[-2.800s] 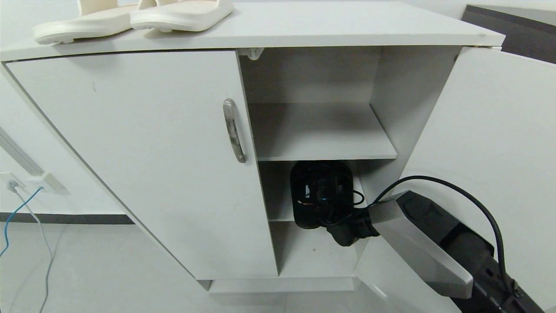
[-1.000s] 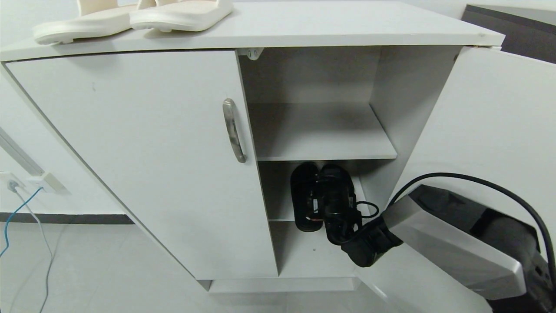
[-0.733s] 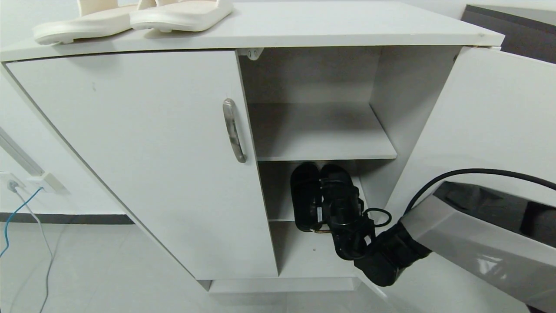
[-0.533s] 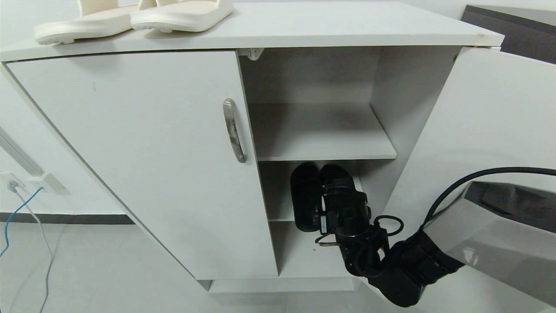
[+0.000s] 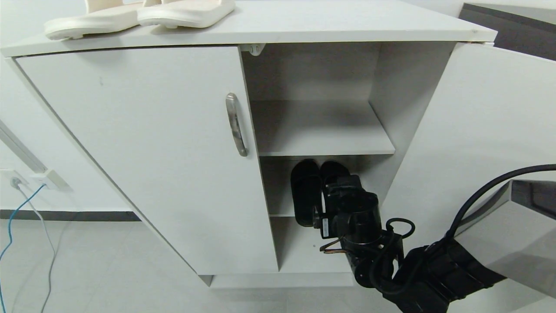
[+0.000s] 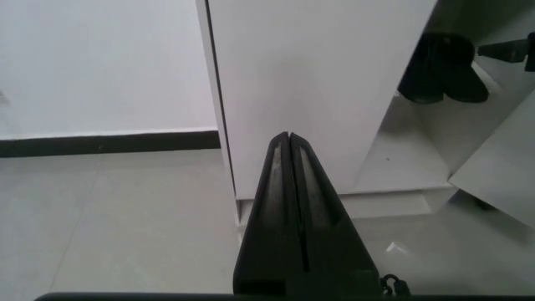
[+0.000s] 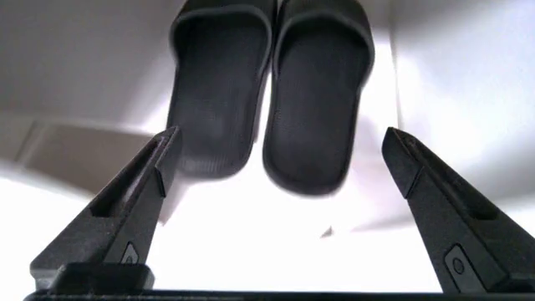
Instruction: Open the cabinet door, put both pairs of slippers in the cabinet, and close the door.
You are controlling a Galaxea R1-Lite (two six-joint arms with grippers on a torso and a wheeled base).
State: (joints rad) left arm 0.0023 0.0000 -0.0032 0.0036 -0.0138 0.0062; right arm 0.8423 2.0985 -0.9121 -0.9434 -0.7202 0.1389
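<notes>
A pair of black slippers [image 5: 305, 191] [image 7: 272, 92] [image 6: 443, 71] lies side by side on the lower shelf inside the white cabinet, behind the open right door [image 5: 478, 121]. My right gripper [image 5: 343, 187] [image 7: 282, 138] hangs just in front of that shelf, open and holding nothing, with its fingers spread wide. A cream pair of slippers [image 5: 130, 15] rests on the cabinet top at the left. The left door [image 5: 143, 143] is closed, with its metal handle [image 5: 236, 124] on its right side. My left gripper [image 6: 288, 146] is shut and empty, low in front of the left door.
The upper shelf [image 5: 321, 130] is bare. A wall socket with blue and white cables [image 5: 17, 187] sits at the far left near the floor. A dark piece of furniture [image 5: 512, 30] stands behind the open door. Tiled floor [image 6: 125, 226] lies in front.
My right gripper has let go of the black slippers and drawn back out of the cabinet toward me; the pair stays on the lower shelf. The head camera has shifted slightly.
</notes>
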